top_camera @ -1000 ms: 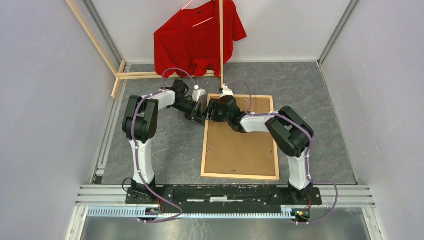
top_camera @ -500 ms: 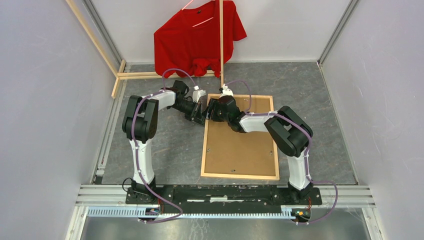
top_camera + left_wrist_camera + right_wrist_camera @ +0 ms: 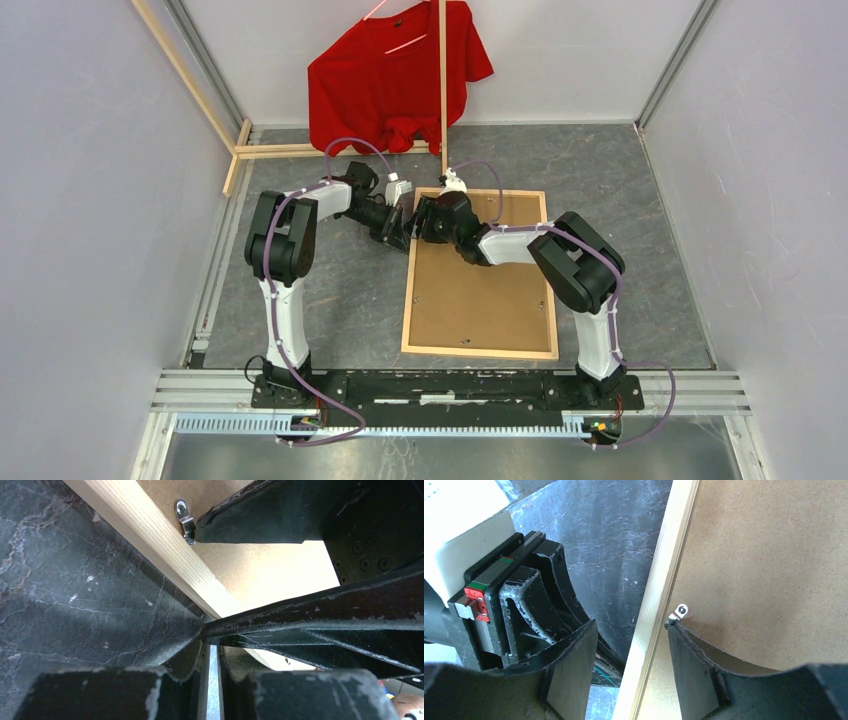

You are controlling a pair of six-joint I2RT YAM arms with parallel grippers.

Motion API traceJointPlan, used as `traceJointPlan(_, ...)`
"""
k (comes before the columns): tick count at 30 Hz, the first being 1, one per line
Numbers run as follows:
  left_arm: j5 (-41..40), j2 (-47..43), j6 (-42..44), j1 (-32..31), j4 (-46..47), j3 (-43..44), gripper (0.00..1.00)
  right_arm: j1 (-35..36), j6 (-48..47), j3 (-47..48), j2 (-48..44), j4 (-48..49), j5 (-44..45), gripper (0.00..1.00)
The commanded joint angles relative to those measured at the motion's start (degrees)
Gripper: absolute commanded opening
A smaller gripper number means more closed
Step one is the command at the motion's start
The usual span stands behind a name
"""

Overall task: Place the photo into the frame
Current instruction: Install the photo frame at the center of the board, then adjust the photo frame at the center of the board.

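Observation:
The frame (image 3: 480, 352) lies face down on the dark table, with a brown backing board (image 3: 485, 290) filling it. The photo is hidden. Both grippers meet at the frame's left strip (image 3: 664, 590) near its far corner. My right gripper (image 3: 631, 627) is open and straddles that strip. One of its fingers rests on the board by a small metal tab (image 3: 680, 612), the other hangs over the table outside. My left gripper (image 3: 212, 640) is low on the table at the strip's outer edge (image 3: 150, 540). Its jaws are shut to a thin slit with nothing in it.
A red shirt (image 3: 395, 75) hangs on a hanger at the back wall. Loose light-wood slats (image 3: 290, 150) lie and lean at the back left, and one upright slat (image 3: 442, 70) stands behind the frame. Pale walls enclose both sides.

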Motion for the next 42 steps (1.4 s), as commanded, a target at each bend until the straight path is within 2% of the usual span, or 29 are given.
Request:
traceJointPlan(1, 2.4, -1.8, 0.2, -2.0, 2.0, -0.7, 0.16, 0.1, 1.2, 0.7, 3.3, 0.1, 1.5, 0.61)
traceJointPlan(14, 2.0, -2.8, -0.1, -2.2, 2.0, -1.1, 0.16, -1.5, 1.6, -0.6, 1.6, 3.4, -0.9, 0.58)
traceJointPlan(20, -0.1, -6.0, 2.3, -0.8, -1.4, -1.5, 0.16, -6.6, -1.8, -7.6, -11.3, 1.7, -3.2, 0.78)
traceJointPlan(25, -4.3, -9.7, 5.9, -1.7, -2.1, -5.3, 0.16, -17.0, -7.3, -16.7, -26.4, -5.6, 0.3, 0.96)
traceJointPlan(30, -11.6, -12.6, 8.5, -6.4, -0.4, -10.9, 0.17, -27.1, -13.3, -22.9, -35.2, -12.8, 9.6, 0.98)
traceJointPlan(34, -15.6, -13.5, 8.9, -11.5, 1.2, -14.6, 0.17, -32.2, -14.9, -23.6, -32.9, -13.6, 8.9, 0.98)
traceJointPlan(42, -18.2, -18.2, 9.3, -19.1, 1.1, -18.9, 0.18, -32.9, -16.3, -16.8, -21.0, -15.7, -1.8, 0.98)
